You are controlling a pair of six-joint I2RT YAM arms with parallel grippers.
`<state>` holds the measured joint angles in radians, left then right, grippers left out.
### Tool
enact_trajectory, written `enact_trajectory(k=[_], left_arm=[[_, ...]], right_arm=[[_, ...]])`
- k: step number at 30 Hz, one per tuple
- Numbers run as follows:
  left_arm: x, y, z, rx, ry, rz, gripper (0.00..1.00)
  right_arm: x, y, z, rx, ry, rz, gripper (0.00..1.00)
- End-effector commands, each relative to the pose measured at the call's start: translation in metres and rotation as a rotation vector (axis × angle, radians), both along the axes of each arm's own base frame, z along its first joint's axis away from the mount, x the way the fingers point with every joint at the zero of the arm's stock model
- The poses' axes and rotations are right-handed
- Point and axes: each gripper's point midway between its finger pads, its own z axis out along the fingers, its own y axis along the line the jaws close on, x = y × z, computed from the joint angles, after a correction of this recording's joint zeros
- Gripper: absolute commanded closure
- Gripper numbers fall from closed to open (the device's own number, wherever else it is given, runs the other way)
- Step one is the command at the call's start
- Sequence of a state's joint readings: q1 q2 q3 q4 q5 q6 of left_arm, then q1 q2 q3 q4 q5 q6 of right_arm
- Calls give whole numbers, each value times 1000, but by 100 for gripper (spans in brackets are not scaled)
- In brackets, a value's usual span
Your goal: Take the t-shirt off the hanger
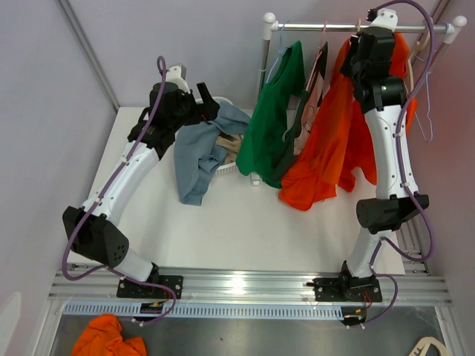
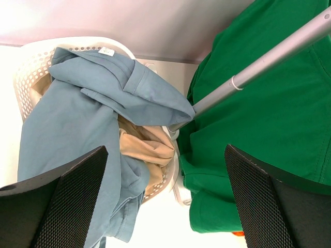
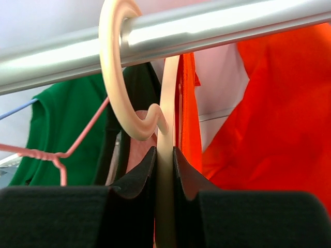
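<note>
Nearest me, below the base rail at the left, lies a crumpled orange cloth. Going right from there, my left arm reaches over the table to the far left, and its gripper hangs above the white basket with the claw spread wide and nothing between the fingers. A blue shirt is draped over the basket's rim and spills onto the table, with a beige cloth bunched beneath it inside the basket. Just beside the basket stands the rack's post, and past it a green shirt hangs from the rail, then a black garment. Next comes the orange t-shirt, hanging from the right part of the rail with its lower edge on the table. My right gripper is up at the rail, claw pinched tight on the neck of the cream hanger, whose hook sits over the rail. The orange fabric shows right behind that neck. A pink hanger hangs to the left of it in the wrist view.
</note>
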<state>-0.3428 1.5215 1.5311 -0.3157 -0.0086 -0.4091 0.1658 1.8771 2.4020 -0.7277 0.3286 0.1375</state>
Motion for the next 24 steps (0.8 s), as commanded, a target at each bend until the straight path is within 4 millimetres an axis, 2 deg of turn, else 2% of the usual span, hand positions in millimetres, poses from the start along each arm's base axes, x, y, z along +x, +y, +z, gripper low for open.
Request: enact_trajectory(k=[1,3,6,7,10,11,17,22,24], left_arm=[[-1,-3,18,-6,-57,-13,0],[-1,-4,19,-5,-59,-14,0],[-1,-3,19,-3,-57,-14,1],[-2,-3,19,-2,-57,-14,1],[-1,-3,19,-1,-57,-15,1],[-1,-3,20,-1,-61,-15,1],[3,-6,23,-3,-58,-16,0],[3,-8,22,-5,-56,-20,1],[2,-9,21,-6,-54,-19,1]], right_arm=[[-24,-18,43,-8,-105,-45,90],[-25,-24,44,-9,-103,-55,90],[-27,-43,43,-11,-96,-82,89],[-28,-57,40,-10,-90,-105,89],[-29,-75,36,-5,-85,-121,89],[-31,-96,32,-5,-77,-158,89],[-35,-142,29,2,-75,-207,89],[-36,-155,30,5,-81,-204,88],[-36,-150,32,12,-87,-176,76]])
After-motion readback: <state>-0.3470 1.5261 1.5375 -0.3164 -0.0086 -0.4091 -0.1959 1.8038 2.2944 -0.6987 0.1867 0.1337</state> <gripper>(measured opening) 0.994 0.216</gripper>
